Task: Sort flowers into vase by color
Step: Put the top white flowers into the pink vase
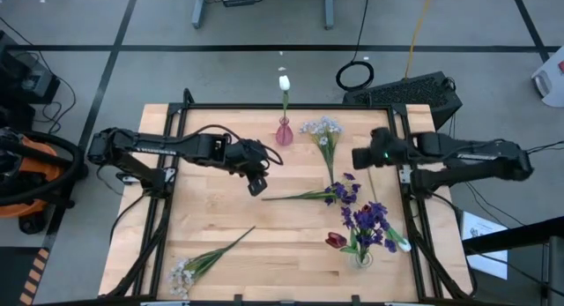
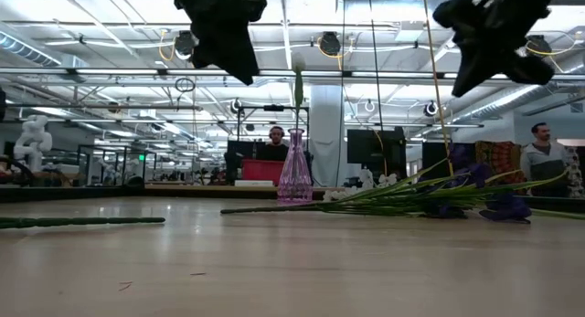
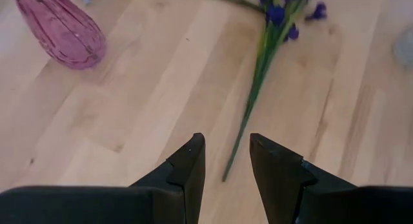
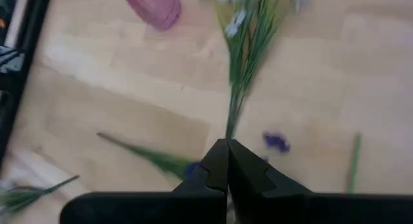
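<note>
High view, layout: wooden surface (image 1: 220, 262) carries a pink vase (image 1: 285, 132) at 12 o'clock with one white tulip (image 1: 284, 82) standing in it. A clear vase (image 1: 362, 257) at 5 o'clock holds purple blossoms (image 1: 370, 220) and a dark red tulip (image 1: 336, 241).
High view, loose flowers: purple flower (image 1: 328, 193) lying just right of centre; white spray (image 1: 322, 130) at 1 o'clock beside the pink vase; second white spray (image 1: 187, 272) at 7 o'clock.
High view, arms: left gripper (image 1: 256, 184) hangs left of centre. Right gripper (image 1: 360, 157) hangs at 2 o'clock, near the first white spray.
Key relation: the purple flower's stem tip lies just toward 5 o'clock of the left gripper, long axis running 9 to 3, blossoms at the far end. Left arm is the nearer one to that stem end, in my judgement.
Low view: both grippers are up off the surface; purple stem (image 2: 302, 206) lies flat, in front of the pink vase.
Left wrist view: fingers (image 3: 187, 166) part-open with nothing between them; stem end (image 3: 230, 164) lies below the gap, stem running away toward the blossoms.
Right wrist view: right fingers (image 4: 216, 162) pressed together, holding nothing; white spray stems (image 4: 242, 88) lie ahead.
</note>
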{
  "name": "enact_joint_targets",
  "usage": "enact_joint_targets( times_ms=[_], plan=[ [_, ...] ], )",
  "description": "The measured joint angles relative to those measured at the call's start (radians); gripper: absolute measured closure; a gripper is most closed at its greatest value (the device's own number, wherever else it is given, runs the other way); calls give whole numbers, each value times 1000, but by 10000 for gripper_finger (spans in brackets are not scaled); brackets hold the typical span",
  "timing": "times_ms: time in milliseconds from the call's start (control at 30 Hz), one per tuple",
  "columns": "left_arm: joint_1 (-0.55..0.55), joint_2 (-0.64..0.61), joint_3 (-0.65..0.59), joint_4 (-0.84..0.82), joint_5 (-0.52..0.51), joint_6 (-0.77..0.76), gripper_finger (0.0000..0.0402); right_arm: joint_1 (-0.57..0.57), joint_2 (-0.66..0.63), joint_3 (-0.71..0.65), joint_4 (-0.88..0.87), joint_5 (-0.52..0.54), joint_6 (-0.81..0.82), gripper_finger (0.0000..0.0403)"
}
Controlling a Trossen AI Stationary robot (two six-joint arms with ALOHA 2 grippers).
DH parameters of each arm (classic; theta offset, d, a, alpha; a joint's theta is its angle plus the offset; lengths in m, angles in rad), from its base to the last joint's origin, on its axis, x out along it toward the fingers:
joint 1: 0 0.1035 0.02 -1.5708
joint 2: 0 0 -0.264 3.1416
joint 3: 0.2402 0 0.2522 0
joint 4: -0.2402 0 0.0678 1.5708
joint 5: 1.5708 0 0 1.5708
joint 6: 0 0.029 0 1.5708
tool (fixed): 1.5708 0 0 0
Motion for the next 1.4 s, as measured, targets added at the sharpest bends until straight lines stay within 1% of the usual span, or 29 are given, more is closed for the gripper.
enact_joint_targets(
  times_ms=[67, 167, 233, 367, 500, 567, 767, 933, 1167, 1400],
  plan=[
    [6, 4, 0, 32, -2, -42, 274, -87, 14, 0, 34, -39, -111, 403],
    [7, 5, 0, 66, -8, -112, 274, -213, 48, 0, 112, -144, -288, 403],
    [7, 5, 0, 97, -23, -145, 274, -280, 82, 0, 166, -187, -387, 403],
    [7, 5, 0, 114, -63, -212, 274, -380, 173, 6, 241, -208, -440, 403],
    [7, 5, 0, 112, -79, -244, 274, -430, 277, 34, 260, -249, -509, 403],
    [5, 5, 0, 108, -80, -245, 274, -435, 327, 56, 245, -263, -520, 403],
    [-6, 5, 0, 100, -80, -244, 274, -432, 467, 168, 124, -256, -556, 403],
    [-7, 5, 0, 59, -80, -241, 274, -394, 553, 211, 99, -255, -535, 393],
    [-7, 5, 0, -62, -84, -229, 274, -319, 641, 211, 88, -259, -470, 343],
    [-7, 5, 0, -74, -91, -161, 274, -267, 712, 210, 88, -247, -386, 287]
  ],
)
